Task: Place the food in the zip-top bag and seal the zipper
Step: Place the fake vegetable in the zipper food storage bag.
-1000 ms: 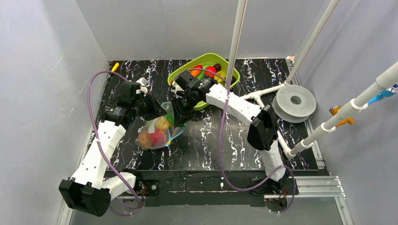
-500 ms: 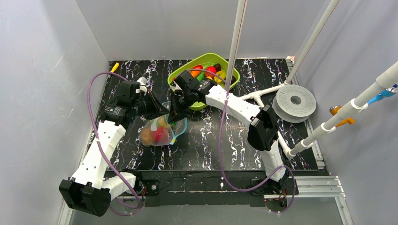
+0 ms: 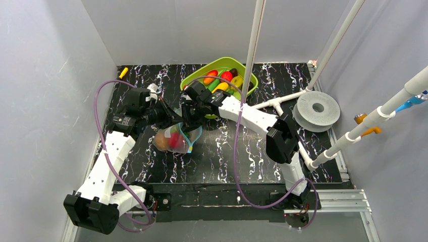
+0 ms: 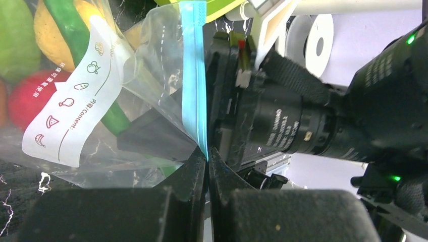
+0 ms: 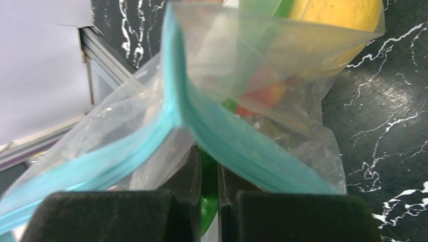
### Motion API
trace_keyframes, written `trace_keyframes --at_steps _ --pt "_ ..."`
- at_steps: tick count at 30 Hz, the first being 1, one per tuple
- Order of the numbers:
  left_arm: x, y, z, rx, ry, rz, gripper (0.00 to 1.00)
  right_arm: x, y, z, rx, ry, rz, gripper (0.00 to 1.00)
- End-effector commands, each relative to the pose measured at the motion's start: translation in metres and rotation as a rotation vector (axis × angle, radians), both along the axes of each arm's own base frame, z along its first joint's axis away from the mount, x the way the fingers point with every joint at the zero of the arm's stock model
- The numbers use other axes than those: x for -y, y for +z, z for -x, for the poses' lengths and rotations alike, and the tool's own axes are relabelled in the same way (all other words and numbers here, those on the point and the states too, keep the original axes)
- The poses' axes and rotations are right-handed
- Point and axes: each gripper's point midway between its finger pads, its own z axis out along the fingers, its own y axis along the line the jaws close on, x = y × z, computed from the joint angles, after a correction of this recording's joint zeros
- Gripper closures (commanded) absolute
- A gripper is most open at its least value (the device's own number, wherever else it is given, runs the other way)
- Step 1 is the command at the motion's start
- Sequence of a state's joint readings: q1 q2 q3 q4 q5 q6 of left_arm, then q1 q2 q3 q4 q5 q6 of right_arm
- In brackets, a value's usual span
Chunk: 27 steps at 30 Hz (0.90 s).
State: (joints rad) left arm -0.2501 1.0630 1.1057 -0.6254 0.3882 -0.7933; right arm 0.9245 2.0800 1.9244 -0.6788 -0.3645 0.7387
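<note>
The clear zip-top bag (image 3: 169,135) hangs between both grippers over the black table, with red, brown and yellow food (image 3: 173,141) inside. My left gripper (image 4: 207,156) is shut on the near end of the blue-teal zipper (image 4: 194,75), which runs up and away from it. The bag's white label (image 4: 75,111) faces this camera. My right gripper (image 5: 207,166) is nearly shut inside the bag just below the folded zipper (image 5: 237,146); a green piece shows in the thin slit between its pads. More food (image 3: 222,78) lies in the lime-green tray (image 3: 194,78).
A grey spool (image 3: 318,108) sits at the right edge of the table. White poles cross the right side. A small yellow item (image 3: 122,72) lies at the far-left corner. Grey walls enclose the table.
My right gripper has closed inside the bag near its mouth and shifted slightly left. The bag has bunched up and risen between the two grippers. The left gripper stayed shut on the zipper.
</note>
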Motion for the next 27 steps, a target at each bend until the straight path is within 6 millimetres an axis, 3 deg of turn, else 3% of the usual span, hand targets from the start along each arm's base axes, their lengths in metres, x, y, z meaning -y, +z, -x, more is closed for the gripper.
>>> trace_keyframes --at_steps 1,3,6,15,25,27 --pt "0.005 0.028 0.0 0.069 -0.012 0.046 1.0 0.004 0.006 -0.009 0.189 0.012 0.027 0.99" --pt "0.004 0.032 -0.004 0.083 0.001 0.04 1.0 0.005 0.001 -0.009 0.202 0.023 0.052 0.99" --pt "0.001 0.035 -0.007 0.089 0.022 0.035 1.0 0.005 0.002 -0.006 0.199 0.046 0.066 0.83" --pt "-0.012 0.037 -0.01 0.116 0.107 0.009 1.0 0.013 0.005 -0.006 0.246 0.065 0.081 0.72" --pt "-0.028 0.029 -0.007 0.117 0.149 -0.076 1.0 0.03 0.057 0.003 0.313 0.102 0.044 0.48" --pt "-0.033 0.026 -0.003 0.117 0.158 -0.102 1.0 0.04 0.078 0.003 0.35 0.095 0.024 0.41"
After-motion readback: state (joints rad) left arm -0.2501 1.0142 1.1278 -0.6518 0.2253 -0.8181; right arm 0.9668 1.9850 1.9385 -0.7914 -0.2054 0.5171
